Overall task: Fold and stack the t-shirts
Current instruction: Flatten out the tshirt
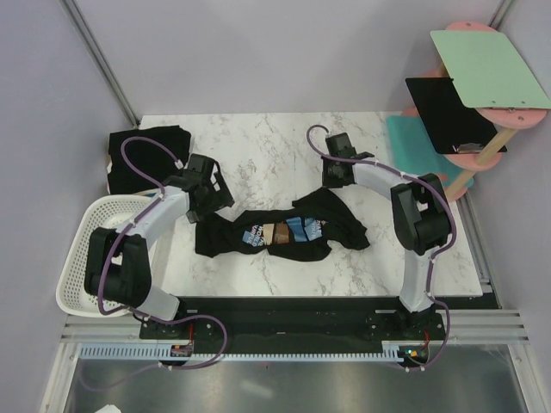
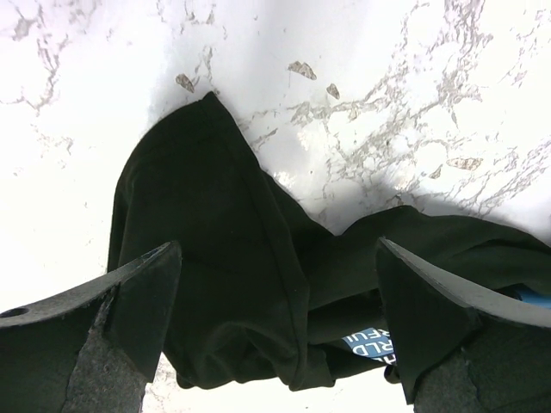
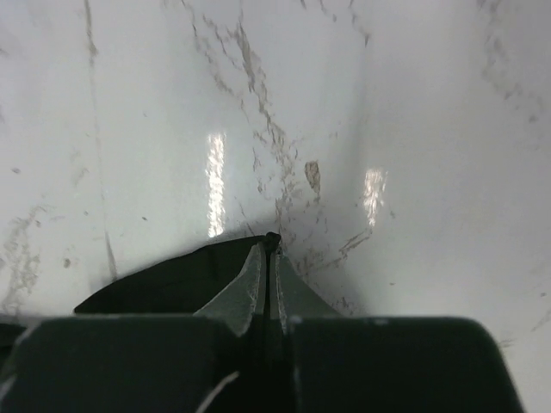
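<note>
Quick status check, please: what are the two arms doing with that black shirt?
Left gripper open, over printed t-shirt's left end. Right gripper shut on its far right edge. Second t-shirt lies far left, apart.

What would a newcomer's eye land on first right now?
A crumpled printed black t-shirt sprawls across the middle of the marble table, the right gripper shut on its far edge. The left gripper hangs wide open over its left end, and a second black t-shirt lies at the far left corner.
</note>
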